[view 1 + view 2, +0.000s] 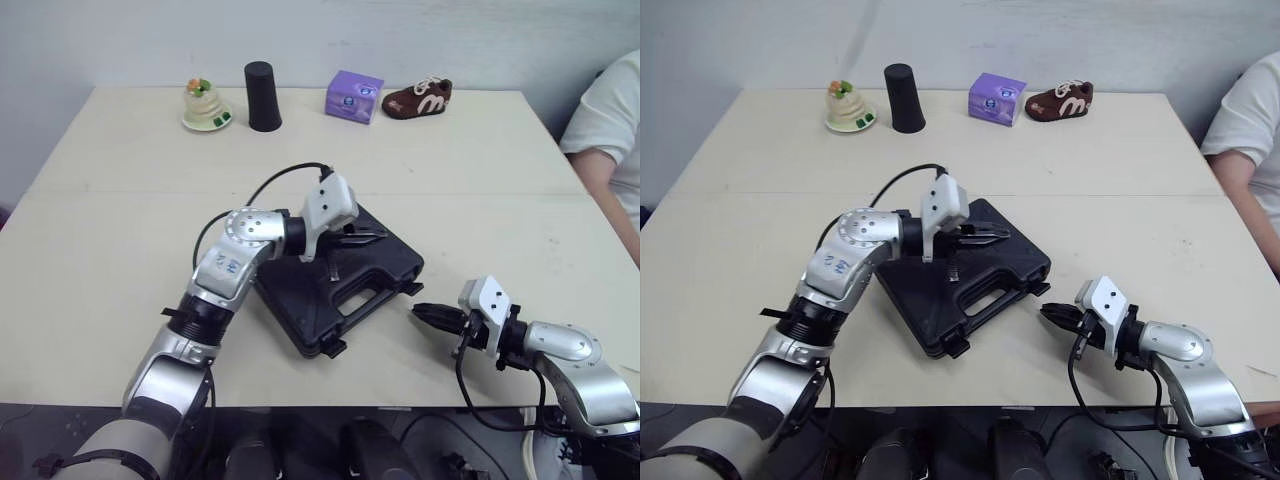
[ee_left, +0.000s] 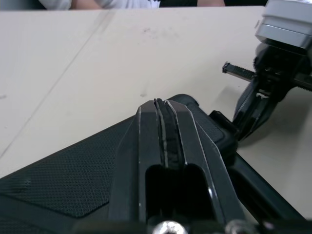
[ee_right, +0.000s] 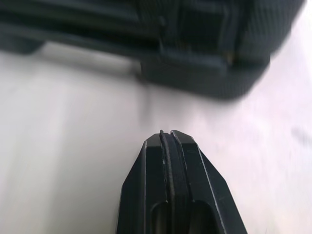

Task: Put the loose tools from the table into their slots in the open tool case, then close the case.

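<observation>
1. The black tool case [image 1: 385, 262] lay with its lid down near the near edge of the bench [image 1: 450, 150]. It sat about midway between the bench's left and right edges, turned at an angle to them.
2. The case's handle faced the near right corner of the bench. Two latches stood out from that handle side, and we could not tell whether they were fastened.
3. The left hand [image 1: 368, 236] reached over the far part of the lid. In the left wrist view its two fingers [image 2: 165, 126] were pressed together with nothing between them. We could not tell whether they touched the lid or hung just above it.
4. The right hand [image 1: 420, 312] lay low over the bench toward the near right corner, pointing at the handle side of the case. It was just beside the case and apart from it.
5. In the right wrist view its fingers [image 3: 170, 165] were closed on each other and held nothing.
6. Along the far edge stood a small dish [image 1: 206, 106] with an ornament, a black cup [image 1: 262, 96], a purple box [image 1: 353, 95] and a brown shoe [image 1: 418, 98]. All were well apart from the case.
7. A person's white sleeve [image 1: 605, 110] showed at the right edge of the bench.
</observation>
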You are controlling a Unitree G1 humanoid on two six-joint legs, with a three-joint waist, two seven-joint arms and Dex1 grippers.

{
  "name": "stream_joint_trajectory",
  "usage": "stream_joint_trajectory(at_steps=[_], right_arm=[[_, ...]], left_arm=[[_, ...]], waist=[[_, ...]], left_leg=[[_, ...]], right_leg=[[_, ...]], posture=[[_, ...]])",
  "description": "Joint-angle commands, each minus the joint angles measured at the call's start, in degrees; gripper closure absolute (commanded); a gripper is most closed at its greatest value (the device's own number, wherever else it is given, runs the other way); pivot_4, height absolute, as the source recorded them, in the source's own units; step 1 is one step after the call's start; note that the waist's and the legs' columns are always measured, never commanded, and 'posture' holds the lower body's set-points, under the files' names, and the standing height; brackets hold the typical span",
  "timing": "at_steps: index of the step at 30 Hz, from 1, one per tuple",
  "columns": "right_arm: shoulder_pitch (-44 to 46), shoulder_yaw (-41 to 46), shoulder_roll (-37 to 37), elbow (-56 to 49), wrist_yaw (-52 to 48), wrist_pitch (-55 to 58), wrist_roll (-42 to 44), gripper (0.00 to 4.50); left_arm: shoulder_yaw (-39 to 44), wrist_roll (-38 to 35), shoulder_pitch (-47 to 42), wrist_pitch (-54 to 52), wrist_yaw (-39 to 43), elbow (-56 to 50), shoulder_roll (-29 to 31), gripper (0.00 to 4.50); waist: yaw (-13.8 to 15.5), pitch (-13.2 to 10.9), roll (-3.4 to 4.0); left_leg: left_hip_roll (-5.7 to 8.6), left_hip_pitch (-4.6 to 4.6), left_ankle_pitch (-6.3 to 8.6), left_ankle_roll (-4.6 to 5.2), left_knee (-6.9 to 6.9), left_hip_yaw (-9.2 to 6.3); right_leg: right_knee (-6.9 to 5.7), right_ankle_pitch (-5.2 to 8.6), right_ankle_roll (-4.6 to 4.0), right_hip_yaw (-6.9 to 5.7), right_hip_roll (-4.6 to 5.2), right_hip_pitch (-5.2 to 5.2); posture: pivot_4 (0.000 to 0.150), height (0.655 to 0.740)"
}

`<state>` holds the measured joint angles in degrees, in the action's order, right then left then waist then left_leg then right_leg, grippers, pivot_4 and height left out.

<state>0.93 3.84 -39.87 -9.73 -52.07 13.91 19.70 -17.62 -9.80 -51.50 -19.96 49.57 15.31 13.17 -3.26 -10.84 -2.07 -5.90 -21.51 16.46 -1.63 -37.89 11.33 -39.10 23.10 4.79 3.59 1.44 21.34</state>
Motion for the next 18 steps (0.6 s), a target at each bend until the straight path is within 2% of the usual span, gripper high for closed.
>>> stream_joint_trajectory(at_steps=[1,8,15,18], right_arm=[[-0.4,1.9,0.3,-3.4,1.4,-0.7,0.5,4.46],[-0.9,1.4,2.0,-4.6,3.7,-1.3,-0.6,4.46],[0.4,1.1,2.3,-5.4,4.3,2.0,0.7,4.46],[1.1,0.9,2.4,-5.8,4.1,2.7,0.9,4.46]], left_arm=[[-1.8,2.6,-3.4,1.0,0.2,5.3,-2.4,4.5],[-5.5,4.9,-2.4,4.6,6.6,10.5,-4.3,4.5],[-10.0,11.5,1.4,1.3,4.3,14.7,-3.3,4.5],[-9.2,12.2,1.7,-0.5,2.1,15.5,-3.6,4.5]], waist=[[0.0,0.0,0.02],[0.1,0.0,0.04],[0.1,0.1,0.05],[0.1,0.4,0.01]], left_leg=[[0.04,0.0,0.0,0.0,0.01,0.01],[0.02,0.0,0.03,0.0,0.07,0.03],[0.07,0.14,0.04,0.02,0.01,-0.12],[0.02,0.48,0.11,-0.04,0.02,-0.5]], right_leg=[[0.0,0.0,0.0,0.07,0.0,0.01],[0.03,0.01,-0.01,0.16,0.03,0.05],[0.12,0.0,0.0,0.07,0.09,-0.25],[0.46,0.0,-0.02,-0.18,0.12,-0.87]], posture=[[0.15,0.74],[0.15,0.74],[0.15,0.74],[0.15,0.74]])
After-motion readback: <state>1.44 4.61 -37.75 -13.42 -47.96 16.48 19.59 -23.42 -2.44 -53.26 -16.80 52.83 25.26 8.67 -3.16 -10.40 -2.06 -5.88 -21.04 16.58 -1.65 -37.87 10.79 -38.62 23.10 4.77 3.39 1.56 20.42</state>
